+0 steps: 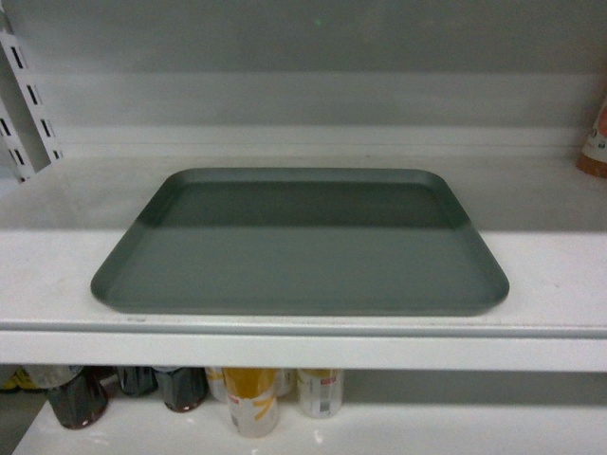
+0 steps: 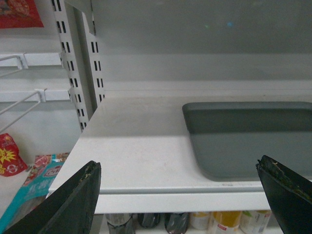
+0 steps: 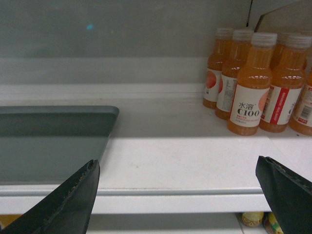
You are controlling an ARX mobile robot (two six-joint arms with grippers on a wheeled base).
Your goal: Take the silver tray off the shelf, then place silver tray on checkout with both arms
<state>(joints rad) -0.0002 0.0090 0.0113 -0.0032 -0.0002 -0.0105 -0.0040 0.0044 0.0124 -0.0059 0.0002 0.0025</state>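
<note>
The silver tray (image 1: 300, 248) lies flat on the white shelf (image 1: 57, 275), its near rim close to the shelf's front edge. No gripper shows in the head view. In the left wrist view my left gripper (image 2: 178, 168) is open in front of the shelf edge (image 2: 146, 187), with the silver tray's left end (image 2: 248, 141) ahead to the right. From the right wrist camera, my right gripper (image 3: 178, 168) is open before the shelf (image 3: 185, 156), and the silver tray's right end (image 3: 53, 141) lies ahead to the left. The checkout is out of view.
Orange drink bottles (image 3: 248, 92) stand on the shelf right of the tray. Slotted uprights (image 2: 80, 83) rise at the shelf's left end, with snack packets (image 2: 29, 185) beyond. Cans and bottles (image 1: 251, 398) stand on part of the lower shelf.
</note>
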